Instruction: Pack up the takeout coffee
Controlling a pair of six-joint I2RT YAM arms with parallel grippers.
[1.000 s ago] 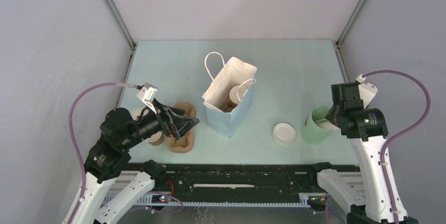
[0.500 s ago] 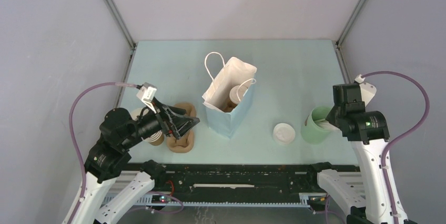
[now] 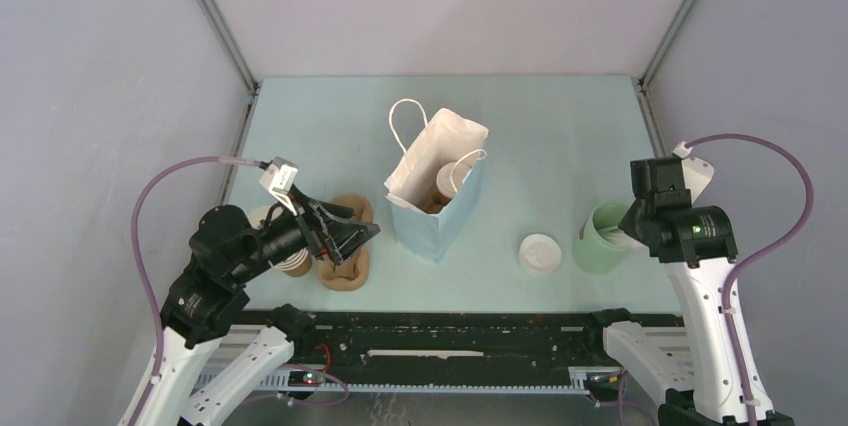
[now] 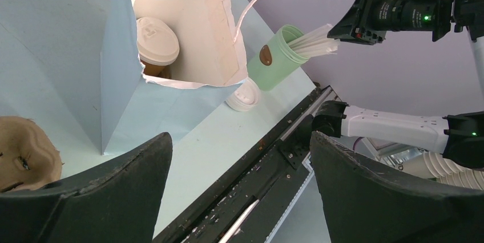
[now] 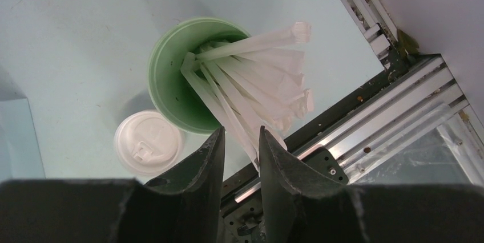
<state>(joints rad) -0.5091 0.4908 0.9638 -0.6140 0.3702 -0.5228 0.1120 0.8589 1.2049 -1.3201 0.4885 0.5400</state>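
Barely anything's moved in the last second. Left tool (image 4: 240,140) stays wide open and empty, with the takeout coffee (image 4: 156,40) down in the paper bag (image 4: 57,55) just ahead of it. Right tool (image 5: 240,134) is nearly closed over the wrapped straws (image 5: 257,83) in the green cup (image 5: 162,77); can't tell if it's pinching one.

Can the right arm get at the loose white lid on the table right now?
Probably yes: the lid lies uncovered right beside the green cup that the right gripper hovers over, with nothing between them.
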